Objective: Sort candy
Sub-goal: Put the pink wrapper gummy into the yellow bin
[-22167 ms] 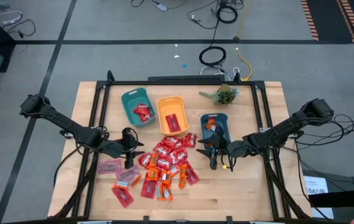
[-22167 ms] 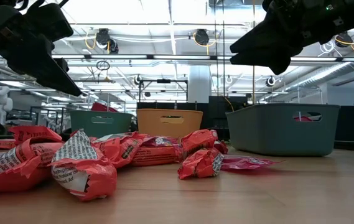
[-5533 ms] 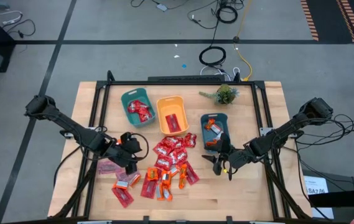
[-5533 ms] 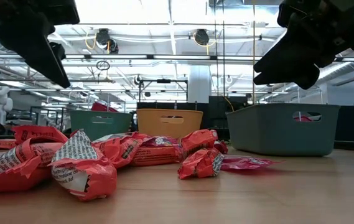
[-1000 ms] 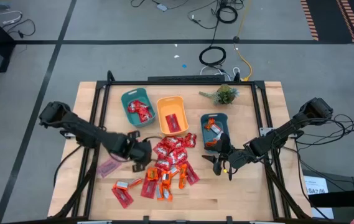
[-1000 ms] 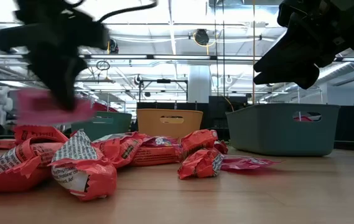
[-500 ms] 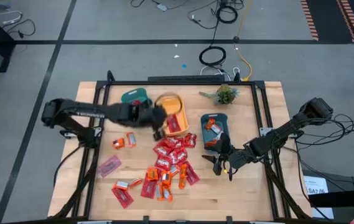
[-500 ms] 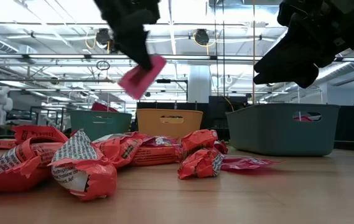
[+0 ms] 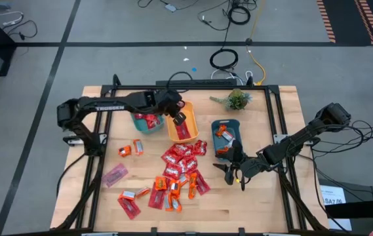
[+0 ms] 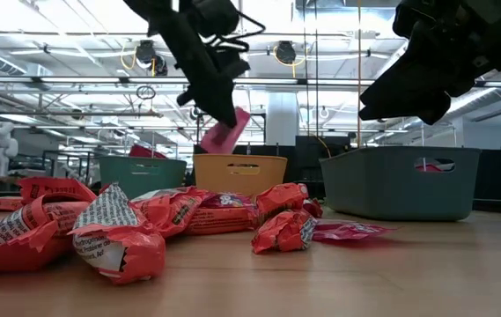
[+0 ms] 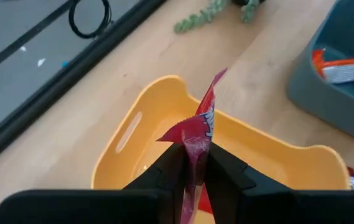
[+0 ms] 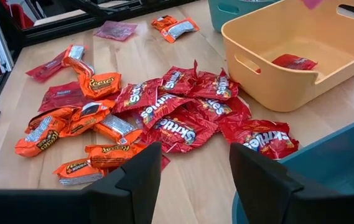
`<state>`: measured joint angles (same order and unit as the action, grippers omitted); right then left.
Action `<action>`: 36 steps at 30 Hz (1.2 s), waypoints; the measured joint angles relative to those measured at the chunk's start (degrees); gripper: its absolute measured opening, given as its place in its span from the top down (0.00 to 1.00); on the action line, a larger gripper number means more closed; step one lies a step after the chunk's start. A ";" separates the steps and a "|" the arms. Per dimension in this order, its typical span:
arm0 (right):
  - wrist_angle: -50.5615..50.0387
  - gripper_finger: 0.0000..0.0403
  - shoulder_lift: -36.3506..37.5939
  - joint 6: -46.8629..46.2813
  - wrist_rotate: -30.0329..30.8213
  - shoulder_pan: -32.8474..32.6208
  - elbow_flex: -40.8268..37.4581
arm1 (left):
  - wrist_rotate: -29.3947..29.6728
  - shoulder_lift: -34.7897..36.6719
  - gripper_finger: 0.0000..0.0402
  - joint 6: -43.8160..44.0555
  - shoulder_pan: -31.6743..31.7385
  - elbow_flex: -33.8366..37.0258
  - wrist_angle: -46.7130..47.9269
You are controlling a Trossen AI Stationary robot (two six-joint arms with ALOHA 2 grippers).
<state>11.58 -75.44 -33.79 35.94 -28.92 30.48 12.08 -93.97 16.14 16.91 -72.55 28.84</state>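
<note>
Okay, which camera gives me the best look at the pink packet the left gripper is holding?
The left wrist view: the pink packet stands pinched in the left gripper above the yellow bin. The low view shows it side-on; in the high view the gripper hides it; the right wrist view catches only a corner.

We are noting bright ceiling lights [image 10: 56, 13] glaring in the low view; nearest candies [image 10: 118, 238] are looking fairly sharp, shadows staying soft.

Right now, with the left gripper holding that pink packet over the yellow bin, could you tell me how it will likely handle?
The pink packet, pinched in the left gripper, stands up by itself, so probably light and fairly crisp. Its shiny film may be slippery. Released, it should flutter into the yellow bin rather than roll.
</note>
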 joint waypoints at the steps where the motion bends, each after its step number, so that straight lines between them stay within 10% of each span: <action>1: -0.15 0.55 0.00 0.00 -0.02 0.00 0.00 | 0.02 -0.65 0.84 0.07 -0.02 0.00 -0.78; 22: -0.09 0.55 0.00 -0.01 -0.04 0.00 0.00 | 2.16 -5.09 0.83 0.09 -0.23 0.00 -2.83; 36: 0.23 0.55 0.00 -0.01 -0.04 0.01 0.00 | 1.90 -4.17 0.51 2.18 -0.44 0.00 2.01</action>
<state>11.81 -75.44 -33.80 35.90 -28.92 30.48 13.98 -98.14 18.32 16.47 -72.55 30.85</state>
